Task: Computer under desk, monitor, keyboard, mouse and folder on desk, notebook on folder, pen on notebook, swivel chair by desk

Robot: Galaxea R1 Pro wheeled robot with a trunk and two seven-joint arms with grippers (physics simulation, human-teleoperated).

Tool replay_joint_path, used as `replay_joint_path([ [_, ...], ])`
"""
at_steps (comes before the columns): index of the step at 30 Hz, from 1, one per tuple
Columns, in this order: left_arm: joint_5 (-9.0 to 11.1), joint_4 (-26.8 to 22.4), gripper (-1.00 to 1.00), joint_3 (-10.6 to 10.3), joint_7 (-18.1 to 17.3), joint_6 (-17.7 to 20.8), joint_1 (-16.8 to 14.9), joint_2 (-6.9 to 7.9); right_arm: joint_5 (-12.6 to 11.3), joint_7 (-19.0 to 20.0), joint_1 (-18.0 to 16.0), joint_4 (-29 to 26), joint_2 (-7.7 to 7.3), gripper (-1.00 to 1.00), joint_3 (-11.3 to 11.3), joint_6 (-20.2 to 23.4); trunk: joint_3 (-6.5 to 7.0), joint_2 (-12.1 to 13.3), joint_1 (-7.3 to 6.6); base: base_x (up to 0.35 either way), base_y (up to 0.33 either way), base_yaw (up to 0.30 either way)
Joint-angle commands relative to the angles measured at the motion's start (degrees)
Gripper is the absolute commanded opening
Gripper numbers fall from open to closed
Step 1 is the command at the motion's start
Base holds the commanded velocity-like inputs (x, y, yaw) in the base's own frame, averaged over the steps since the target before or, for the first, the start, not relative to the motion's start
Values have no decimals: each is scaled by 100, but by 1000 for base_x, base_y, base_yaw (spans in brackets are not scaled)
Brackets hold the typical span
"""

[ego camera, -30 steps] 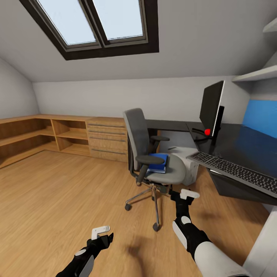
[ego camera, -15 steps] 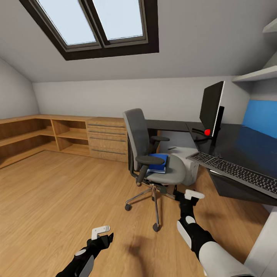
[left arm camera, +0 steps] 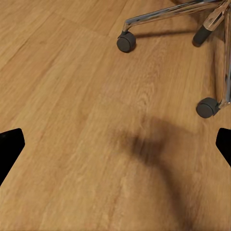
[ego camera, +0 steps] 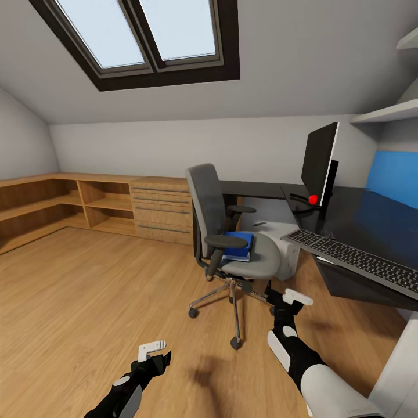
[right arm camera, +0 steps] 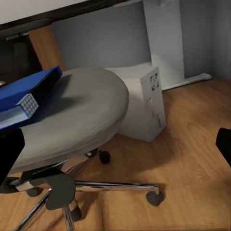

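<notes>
Folder (ego camera: 239,244) lies on the swivel chair (ego camera: 232,244) seat, toward its rear edge by the backrest; right gripper (ego camera: 288,299) hovers low beside the seat's front edge, jaws wide — it should rise above the cushion, then approach level; left gripper (ego camera: 152,350), jaws wide, hangs over the floor.

The swivel chair (ego camera: 232,244), grey seat and back with dark armrests and a chrome star base on casters, stands on the wood floor just beside the desk (ego camera: 360,217), its back turned away from it. On its seat lies the bright blue folder (ego camera: 239,244). The black monitor (ego camera: 319,159) stands upright on the black desk top, the grey-framed keyboard (ego camera: 354,258) nearer along its edge. The light grey computer (right arm camera: 144,103) stands on the floor under the desk.
</notes>
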Motion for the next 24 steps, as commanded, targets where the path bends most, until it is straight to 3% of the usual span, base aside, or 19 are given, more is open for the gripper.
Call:
replay_joint_path([
  [1, 49, 3, 100, 35, -39, -2, -3, -5, -69, -39, -4, 1, -5, 100, 49, -21, -6, -3, -1, 0, 0, 0],
  [14, 47, 3, 100, 35, -39, -2, -3, -5, -175, -34, -3, 5, 32, 100, 58, -90, -6, -3, -1, 177, 67, 0],
  [24, 47, 3, 100, 35, -39, -2, -3, -5, -182, -34, -3, 5, 53, 100, 63, -104, 17, -3, -1, 39, 11, -64],
])
